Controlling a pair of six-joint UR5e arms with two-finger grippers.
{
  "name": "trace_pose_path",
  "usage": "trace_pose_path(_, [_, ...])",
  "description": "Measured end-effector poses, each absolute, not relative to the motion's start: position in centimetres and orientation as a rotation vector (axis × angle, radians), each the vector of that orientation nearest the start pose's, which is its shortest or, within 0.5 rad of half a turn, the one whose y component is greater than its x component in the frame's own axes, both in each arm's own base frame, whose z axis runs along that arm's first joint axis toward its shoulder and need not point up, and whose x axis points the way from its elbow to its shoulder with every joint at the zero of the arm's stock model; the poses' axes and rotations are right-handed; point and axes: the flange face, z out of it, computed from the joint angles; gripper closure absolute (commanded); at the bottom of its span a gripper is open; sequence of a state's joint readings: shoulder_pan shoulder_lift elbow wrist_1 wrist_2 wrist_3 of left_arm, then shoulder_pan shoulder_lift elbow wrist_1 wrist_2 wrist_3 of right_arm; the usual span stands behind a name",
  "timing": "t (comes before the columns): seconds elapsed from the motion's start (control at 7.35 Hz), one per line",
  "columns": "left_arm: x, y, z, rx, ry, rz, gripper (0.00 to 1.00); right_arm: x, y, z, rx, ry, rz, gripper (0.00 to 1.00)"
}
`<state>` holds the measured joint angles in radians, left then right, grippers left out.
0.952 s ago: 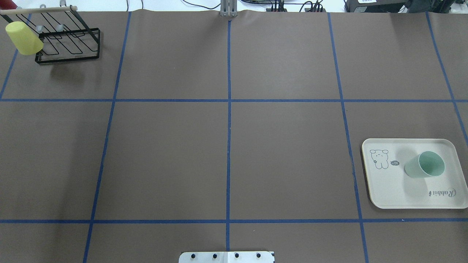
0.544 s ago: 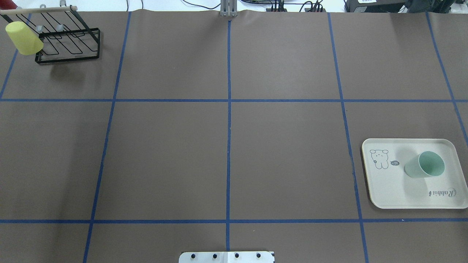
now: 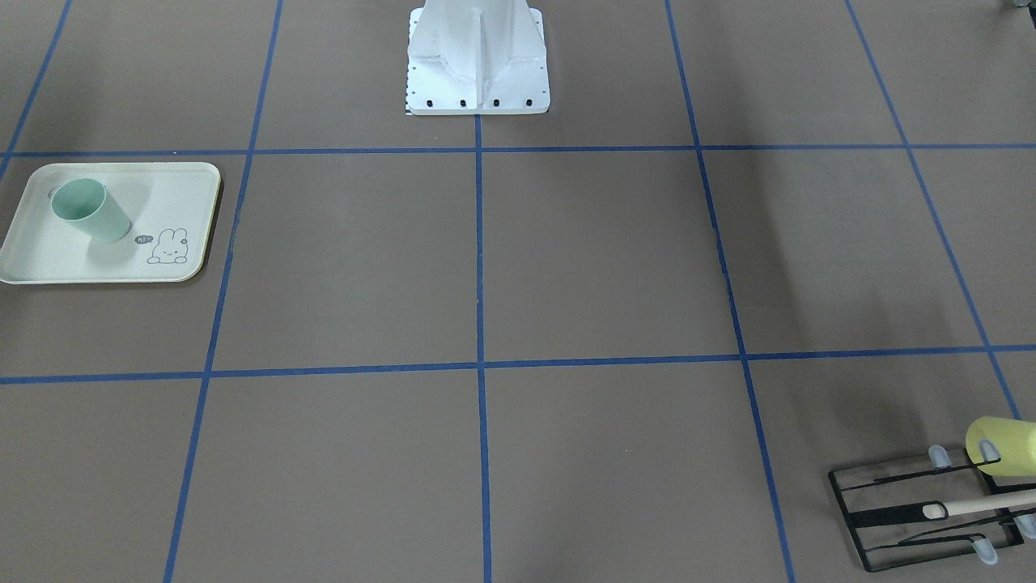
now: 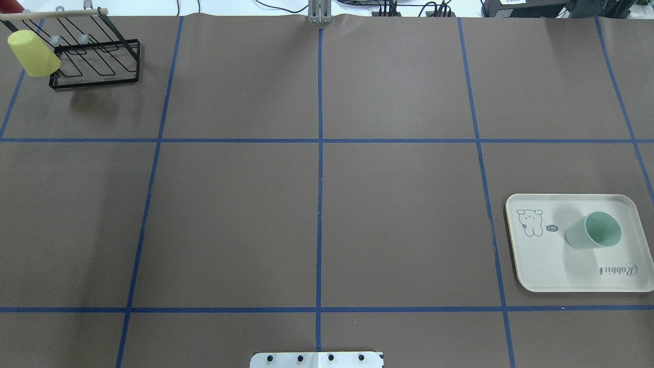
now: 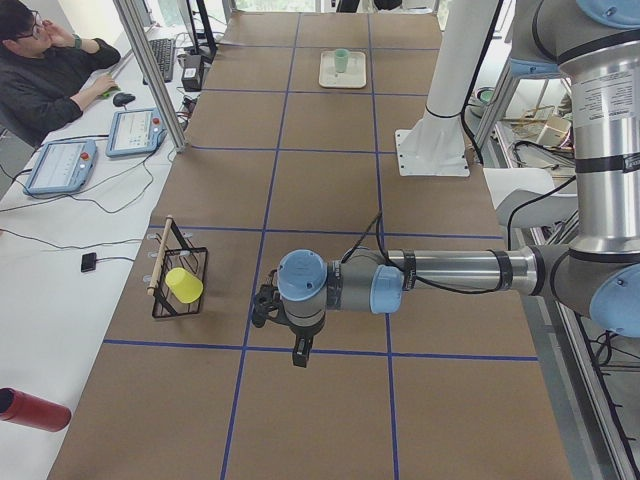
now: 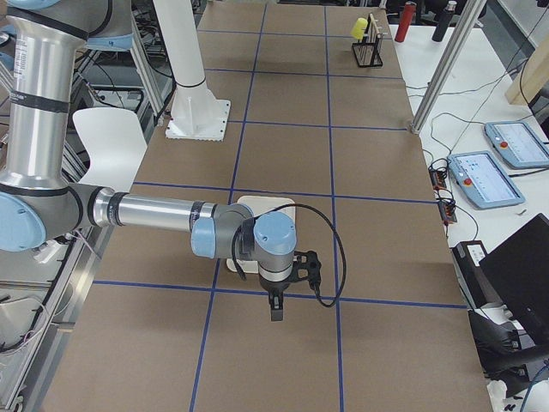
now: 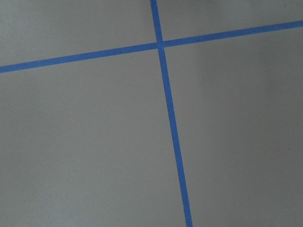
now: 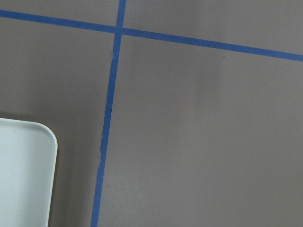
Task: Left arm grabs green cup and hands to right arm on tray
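The green cup [image 4: 592, 231] stands mouth up on the cream tray [image 4: 541, 266] at the table's right side. Both also show in the front-facing view: cup [image 3: 89, 210], tray [image 3: 48, 259]. Neither gripper touches the cup. My left arm is the near one in the left side view; its gripper [image 5: 298, 350] hangs over bare table near the wire rack. My right arm is the near one in the right side view; its gripper [image 6: 274, 307] hangs just in front of the tray [image 6: 257, 204]. I cannot tell whether either gripper is open or shut. The right wrist view shows a tray corner [image 8: 23, 179].
A black wire rack [image 4: 97, 56] with a pale yellow cup [image 4: 31, 53] on it stands at the far left corner. The white robot base [image 3: 477, 73] is at the table's near middle edge. An operator [image 5: 40, 70] sits at the far side.
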<state>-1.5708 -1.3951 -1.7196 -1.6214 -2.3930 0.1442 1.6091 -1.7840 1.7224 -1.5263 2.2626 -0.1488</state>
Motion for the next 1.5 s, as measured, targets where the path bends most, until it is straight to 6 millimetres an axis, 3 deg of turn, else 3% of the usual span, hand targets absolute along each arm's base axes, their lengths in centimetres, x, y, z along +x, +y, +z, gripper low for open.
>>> trace_pose_path(1.5, [-5.98,-41.84,65.95,0.076,0.818,0.145,0.00,8.48,-38.88,68.78,0.033,-0.690,-0.096,0.00])
